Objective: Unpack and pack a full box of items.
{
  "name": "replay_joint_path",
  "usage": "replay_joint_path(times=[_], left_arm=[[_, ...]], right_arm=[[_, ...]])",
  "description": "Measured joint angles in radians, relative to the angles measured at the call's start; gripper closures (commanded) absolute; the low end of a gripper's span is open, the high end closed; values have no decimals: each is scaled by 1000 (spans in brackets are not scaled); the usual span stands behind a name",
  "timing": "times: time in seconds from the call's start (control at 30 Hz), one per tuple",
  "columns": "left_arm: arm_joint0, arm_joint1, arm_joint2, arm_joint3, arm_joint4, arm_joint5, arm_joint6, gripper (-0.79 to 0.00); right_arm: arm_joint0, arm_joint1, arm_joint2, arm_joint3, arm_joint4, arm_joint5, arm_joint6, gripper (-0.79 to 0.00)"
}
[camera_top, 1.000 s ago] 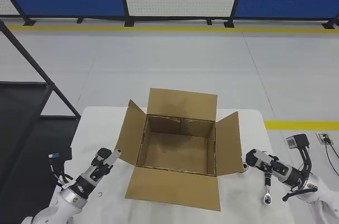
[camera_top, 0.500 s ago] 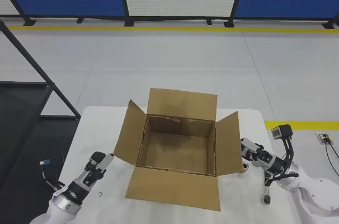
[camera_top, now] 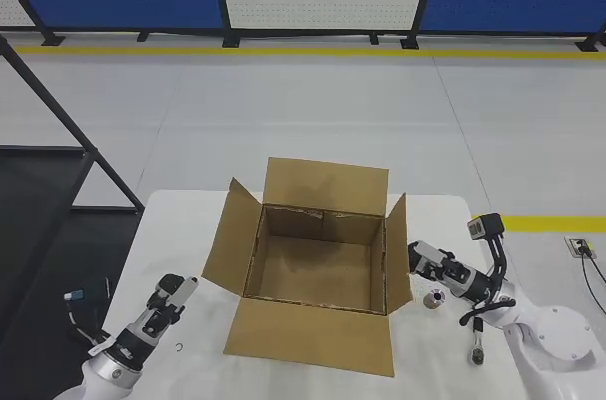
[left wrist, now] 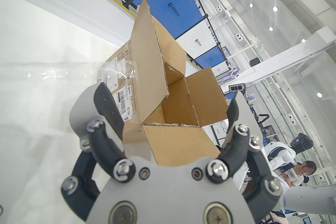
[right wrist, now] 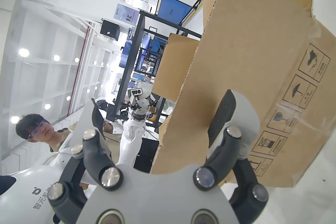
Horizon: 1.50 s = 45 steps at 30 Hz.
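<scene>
The right gripper point(right wrist: 161, 104) is held with its fingers spread apart, and the torn edge of the box's right flap point(right wrist: 249, 38) is seen between them. One dark rubber pad lies close against the flap's outer face, but whether it presses cannot be told. This flap is stood almost upright, while the left flap point(camera_top: 228, 240) is splayed outward. The left gripper point(left wrist: 170, 96) is likewise parted and clamped on nothing, just beside the left flap and apart from it.

The cardboard box point(camera_top: 323, 225) is set in the middle of the white table point(camera_top: 173, 230), open at the top, and nothing is seen inside it. A ratchet wrench point(camera_top: 475, 340) and a small round item point(camera_top: 435, 297) lie on the table near the right arm.

The step in hand is judged to be the handling of the right flap, with the packing still to be done. A firm pinch on thin board is called for next, or a release and a reach for the wrench.

The board is brown, corrugated, matt and ragged along its cut edges. Glossy tape and paper labels are carried on the outer walls. The wrench is slim, hard and metallic.
</scene>
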Motion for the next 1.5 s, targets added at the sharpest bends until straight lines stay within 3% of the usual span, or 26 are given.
replay_joint_path(times=[0.17,0.3,0.37,0.43,0.5,0.57,0.6,0.7,0.73,1.5], left_arm=[[2,2,-1,3,-5,-2,9,-785],[-4,3,12,9,13,25,7,-785],[-14,4,26,12,30,46,-5,-696],[-29,6,42,13,59,61,-27,-708],[-43,8,55,13,80,65,-38,-616],[-55,9,62,11,114,65,-26,-366],[-61,10,68,10,144,67,-12,-314],[-72,10,93,11,204,74,15,-52],[-74,10,99,11,217,77,19,-15],[-57,8,126,-1,259,122,127,0]], right_arm=[[-22,8,35,-10,-44,32,-7,-785],[-91,19,103,-42,-48,1,4,-785],[-122,22,126,-59,-47,-8,5,-785],[-152,24,146,-73,-44,-18,5,-785],[-172,26,158,-78,-42,-25,3,-785],[-181,27,164,-74,-35,-28,0,-785],[-185,27,167,-69,-28,-31,-1,-785],[-190,29,173,-58,-13,-41,4,-785],[-191,29,175,-56,-10,-43,6,-785],[-165,39,169,-28,10,-45,20,-785]])
